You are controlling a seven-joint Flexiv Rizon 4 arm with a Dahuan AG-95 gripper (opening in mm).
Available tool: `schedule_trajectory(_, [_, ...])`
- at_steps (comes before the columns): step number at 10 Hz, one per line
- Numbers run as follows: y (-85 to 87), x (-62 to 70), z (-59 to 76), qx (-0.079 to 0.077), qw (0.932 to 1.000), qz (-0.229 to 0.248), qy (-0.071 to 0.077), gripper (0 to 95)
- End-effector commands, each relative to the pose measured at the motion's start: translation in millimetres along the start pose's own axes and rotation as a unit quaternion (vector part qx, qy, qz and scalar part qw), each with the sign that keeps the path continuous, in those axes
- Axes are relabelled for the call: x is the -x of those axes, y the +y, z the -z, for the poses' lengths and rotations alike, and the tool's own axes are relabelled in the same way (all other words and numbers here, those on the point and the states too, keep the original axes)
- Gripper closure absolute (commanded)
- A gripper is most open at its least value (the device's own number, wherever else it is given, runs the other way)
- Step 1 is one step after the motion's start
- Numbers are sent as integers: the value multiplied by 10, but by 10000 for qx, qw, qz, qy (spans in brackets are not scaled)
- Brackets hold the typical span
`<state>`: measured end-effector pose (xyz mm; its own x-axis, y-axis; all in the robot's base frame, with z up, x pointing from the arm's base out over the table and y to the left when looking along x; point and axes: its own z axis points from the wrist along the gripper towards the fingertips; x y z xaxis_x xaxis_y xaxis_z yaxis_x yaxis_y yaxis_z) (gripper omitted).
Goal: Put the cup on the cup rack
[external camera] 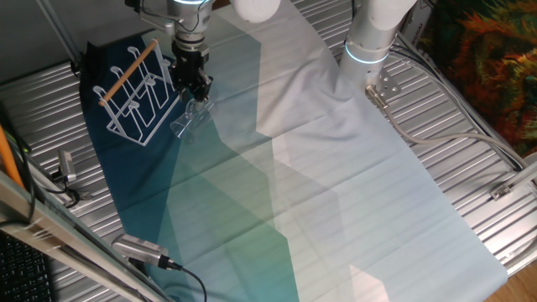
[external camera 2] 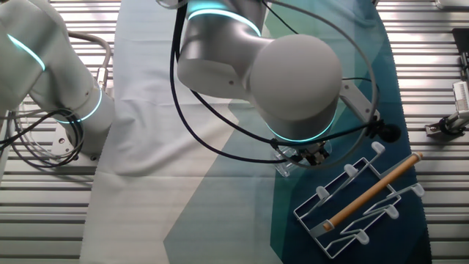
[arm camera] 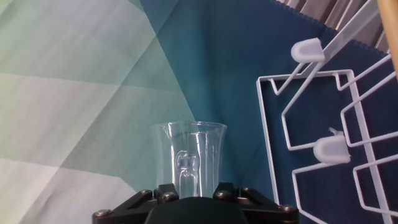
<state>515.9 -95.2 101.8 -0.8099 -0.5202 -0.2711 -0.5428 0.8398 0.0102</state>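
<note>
Right, gripper [external camera: 195,91] is clamped on the cup [arm camera: 188,155]; in the hand view the glass sticks straight out past the finger housing, mouth pointing away from the camera, handle facing back toward it. In one fixed view the cup hangs tilted just below the fingers, close over the blue-green cloth [external camera: 252,193]; can't tell if it touches the cloth.

Cup rack [external camera: 138,92] sits at about 9 o'clock of the cup in that view, just beside it. In the hand view it's at 3 o'clock, two white capped pegs [arm camera: 331,149] visible, wooden rod [external camera 2: 374,189] across the top in the other fixed view. Cup isn't on any peg yet.

Risks, my read:
- Clear glass, smooth wall, grip near the base: could slip or rotate in the jaws when the wrist turns to invert it.
- Mouth is much wider than a peg cap, but a large lateral offset means rim hits cap and shoves the rack. The rack is light wire on cloth, so it would slide or tip.
- Wooden rod overhangs the pegs; a steep approach could clip it with the cup or fingers.
- Cloth may bunch under the rack if it's pushed.

Labels: no brand, text or markings readable on cup, rack or arm in any view.
</note>
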Motion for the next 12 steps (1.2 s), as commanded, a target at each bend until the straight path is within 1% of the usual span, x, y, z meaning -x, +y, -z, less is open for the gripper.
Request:
schedule_trajectory(1, [-4, -3, -81, -6, 10000, -3, -14, 570])
schedule_trajectory(3, [-7, 0, -94, -10, 10000, -6, -7, 570])
schedule_trajectory(4, [-7, 3, -100, -11, 10000, 6, -4, 760])
schedule_trajectory(9, [-5, 22, -128, -17, 10000, 5, -36, 760])
schedule_trajectory(12, [-3, 18, -129, 0, 9999, -16, -117, 760])
